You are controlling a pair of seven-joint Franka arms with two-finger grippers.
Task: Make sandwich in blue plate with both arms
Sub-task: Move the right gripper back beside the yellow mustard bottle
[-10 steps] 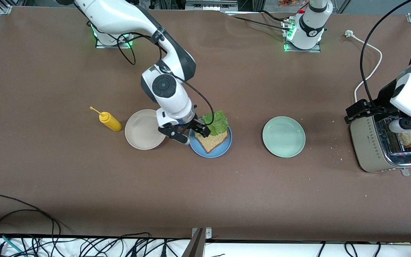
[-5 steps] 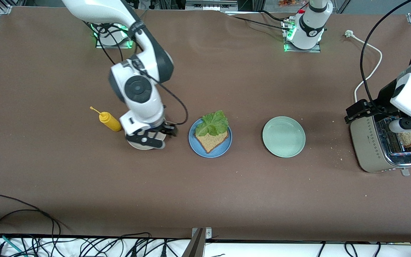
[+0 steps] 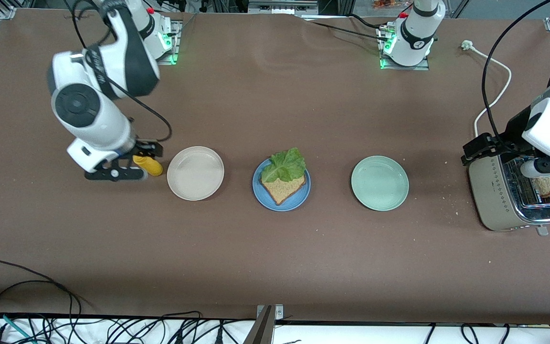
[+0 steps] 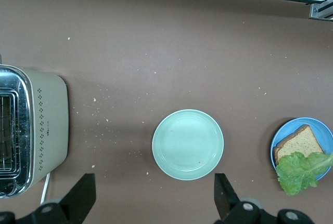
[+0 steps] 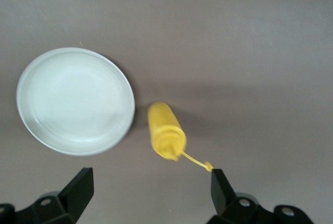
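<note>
The blue plate (image 3: 261,195) sits mid-table with one toasted bread slice (image 3: 282,190) on it. A green lettuce leaf (image 3: 284,165) lies over the slice's part farther from the front camera. They also show in the left wrist view: plate (image 4: 325,130), slice (image 4: 297,143), lettuce (image 4: 302,171). A second bread slice (image 3: 547,185) stands in the toaster (image 3: 499,196). My right gripper (image 3: 122,165) (image 5: 148,193) is open and empty over the yellow mustard bottle. My left gripper (image 3: 479,149) (image 4: 153,200) is open and empty, up in the air by the toaster.
A beige-white plate (image 3: 195,173) (image 5: 75,101) and a yellow mustard bottle (image 3: 150,165) (image 5: 165,130) lie toward the right arm's end. A pale green plate (image 3: 379,183) (image 4: 188,144) lies between the blue plate and the toaster (image 4: 31,130). A white cord (image 3: 494,81) runs from the toaster.
My right gripper has left the blue plate and swung past the beige-white plate to over the mustard bottle. The lettuce stays on the slice. The left arm has not moved.
</note>
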